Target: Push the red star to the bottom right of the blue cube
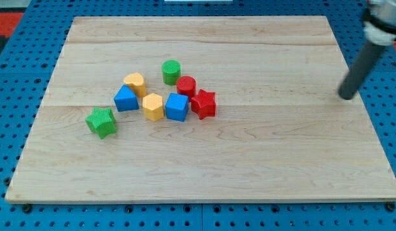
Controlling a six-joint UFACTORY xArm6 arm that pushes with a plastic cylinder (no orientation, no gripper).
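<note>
The red star [203, 103] lies near the board's middle, touching the right side of the blue cube [176, 107]. A red cylinder [186, 85] sits just above the star, against it. My tip [345, 97] rests on the board far to the view's right, well apart from the star and every other block.
A yellow hexagon block [153, 106] touches the cube's left side. A blue triangular block [126, 99], a yellow heart-like block [135, 83], a green cylinder [171, 72] and a green star [101, 122] lie around them. The wooden board [262, 167] sits on a blue pegboard.
</note>
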